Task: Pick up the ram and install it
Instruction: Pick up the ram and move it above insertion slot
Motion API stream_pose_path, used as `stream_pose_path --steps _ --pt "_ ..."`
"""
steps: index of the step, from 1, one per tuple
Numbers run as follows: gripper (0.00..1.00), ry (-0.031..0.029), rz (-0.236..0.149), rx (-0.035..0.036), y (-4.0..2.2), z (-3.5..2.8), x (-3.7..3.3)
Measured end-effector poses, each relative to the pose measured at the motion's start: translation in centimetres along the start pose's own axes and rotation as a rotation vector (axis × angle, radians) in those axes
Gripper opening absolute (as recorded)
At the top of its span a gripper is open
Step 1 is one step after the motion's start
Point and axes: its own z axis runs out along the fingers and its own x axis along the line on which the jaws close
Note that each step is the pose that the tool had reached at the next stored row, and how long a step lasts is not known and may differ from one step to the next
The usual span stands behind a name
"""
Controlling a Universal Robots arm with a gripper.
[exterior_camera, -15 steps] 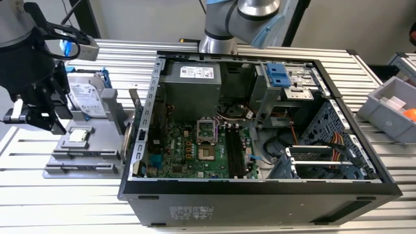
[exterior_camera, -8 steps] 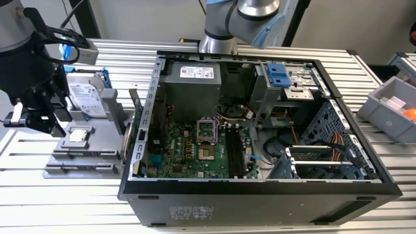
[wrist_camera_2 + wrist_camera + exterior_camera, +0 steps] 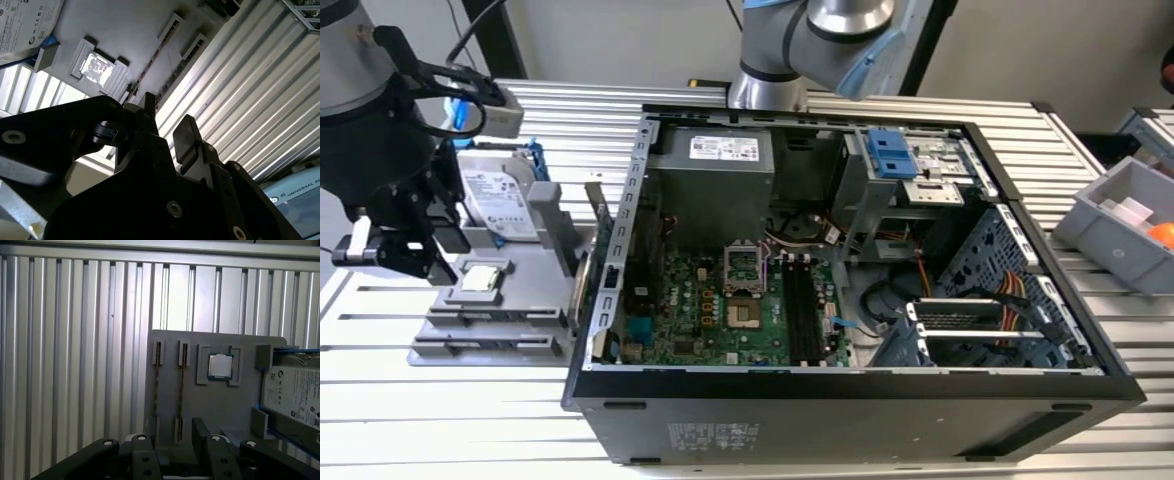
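Two ram sticks stand on edge in the slots of a grey holder plate [image 3: 220, 405]; one ram [image 3: 181, 385] is beside the other [image 3: 156, 385], and they show as thin dark strips [image 3: 150, 70] in the second wrist view. My black gripper [image 3: 172, 442] hangs open above the sticks' near ends with nothing between its fingers [image 3: 186, 132]. In the exterior view the gripper [image 3: 414, 262] is over the holder at the exterior view's left. The open computer case [image 3: 854, 385] holds the motherboard [image 3: 707, 310] with its black slots [image 3: 803, 315].
On the holder also lie a square silver processor chip [image 3: 220, 365] and a silver hard drive in a blue frame [image 3: 295, 395]. Everything rests on a ribbed metal table [image 3: 75, 365]. A grey bin [image 3: 1121, 225] stands at the exterior view's right. A second arm's base [image 3: 767, 85] rises behind the case.
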Motion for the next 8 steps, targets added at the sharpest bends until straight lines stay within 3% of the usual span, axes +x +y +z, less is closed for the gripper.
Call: stream_pose_path --steps 8 --pt "1.00 0.0004 0.000 0.0000 0.15 0.69 0.00"
